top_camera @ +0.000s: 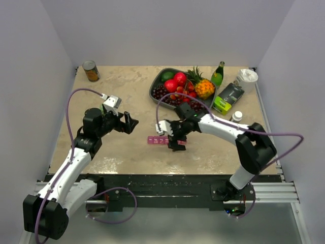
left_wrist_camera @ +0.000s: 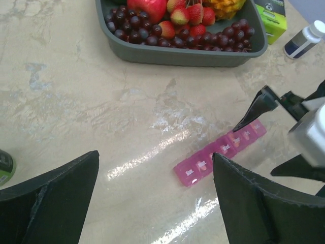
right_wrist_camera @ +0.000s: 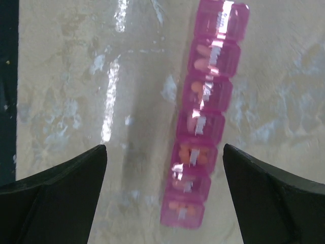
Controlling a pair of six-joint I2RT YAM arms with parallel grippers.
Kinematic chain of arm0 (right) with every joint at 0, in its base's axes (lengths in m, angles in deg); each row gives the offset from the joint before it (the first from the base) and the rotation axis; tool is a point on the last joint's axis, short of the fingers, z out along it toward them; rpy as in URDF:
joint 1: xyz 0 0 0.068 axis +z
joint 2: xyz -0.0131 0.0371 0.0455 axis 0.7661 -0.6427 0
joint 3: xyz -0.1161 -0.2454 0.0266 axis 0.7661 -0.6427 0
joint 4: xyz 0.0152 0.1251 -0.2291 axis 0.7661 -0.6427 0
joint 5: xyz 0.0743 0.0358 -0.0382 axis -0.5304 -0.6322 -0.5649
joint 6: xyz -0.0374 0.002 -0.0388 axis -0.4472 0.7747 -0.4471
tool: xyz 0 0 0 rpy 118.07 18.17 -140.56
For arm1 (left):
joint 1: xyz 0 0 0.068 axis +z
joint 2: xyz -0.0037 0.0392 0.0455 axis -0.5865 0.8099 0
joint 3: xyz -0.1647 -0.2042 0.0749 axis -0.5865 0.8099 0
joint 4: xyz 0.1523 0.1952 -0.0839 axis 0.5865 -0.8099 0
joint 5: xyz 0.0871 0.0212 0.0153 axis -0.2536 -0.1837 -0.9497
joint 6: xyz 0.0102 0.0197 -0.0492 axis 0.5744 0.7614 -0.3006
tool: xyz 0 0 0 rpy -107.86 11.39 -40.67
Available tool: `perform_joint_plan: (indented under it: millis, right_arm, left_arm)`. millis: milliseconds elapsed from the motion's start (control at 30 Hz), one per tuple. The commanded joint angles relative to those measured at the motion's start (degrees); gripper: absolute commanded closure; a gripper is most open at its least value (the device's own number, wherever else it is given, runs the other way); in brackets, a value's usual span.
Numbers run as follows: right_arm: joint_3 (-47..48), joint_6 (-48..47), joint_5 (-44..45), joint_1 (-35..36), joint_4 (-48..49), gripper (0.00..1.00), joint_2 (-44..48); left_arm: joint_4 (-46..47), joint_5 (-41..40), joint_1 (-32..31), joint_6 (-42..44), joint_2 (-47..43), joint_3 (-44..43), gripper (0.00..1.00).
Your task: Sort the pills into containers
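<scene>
The pink strip of lidded containers (top_camera: pixel 160 140) lies flat on the table near the middle. In the right wrist view the strip (right_wrist_camera: pixel 205 114) runs top to bottom with all lids shut and orange pills showing through several compartments. My right gripper (top_camera: pixel 171 136) hovers right over it, open and empty, its fingers either side of the strip's near end (right_wrist_camera: pixel 165 195). My left gripper (top_camera: pixel 130 122) is open and empty, to the left of the strip, above the table. In the left wrist view the strip (left_wrist_camera: pixel 218 152) lies ahead to the right.
A grey fruit tray (top_camera: pixel 158 95) with grapes, apples and a pineapple stands at the back. A green bottle (top_camera: pixel 218 74), a dark box (top_camera: pixel 229 95), a white dark-labelled pill bottle (top_camera: pixel 236 116) and a white cup (top_camera: pixel 247 77) stand at the back right. A can (top_camera: pixel 91 70) is at the back left.
</scene>
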Motion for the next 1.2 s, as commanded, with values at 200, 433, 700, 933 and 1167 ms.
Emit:
perform_joint_plan:
  millis: [200,433,700,933,1167]
  right_arm:
    - [5.56,3.68,11.99,7.43,12.32,0.14,-12.14]
    - [5.21,4.56,11.90,7.44,12.05,0.35,-13.11]
    - [4.34,4.04,11.55,7.44,7.66,0.73,-11.89]
    - [1.00,3.77,8.31,5.16,5.20,0.79,-5.91]
    - [0.64,1.75,5.14,3.13,1.42,0.82,-5.20]
  left_arm:
    - [-1.65,-9.01,-0.21,3.89,-9.36,3.96,0.03]
    - [-0.86,-8.33,-0.21,4.94,-10.15,4.31,0.04]
    - [10.45,7.82,-0.30,11.61,-17.25,11.33,0.05]
    - [19.26,22.26,-2.14,12.50,-20.70,17.40,0.07]
    - [17.35,23.60,-8.82,19.87,-13.59,16.79,0.12]
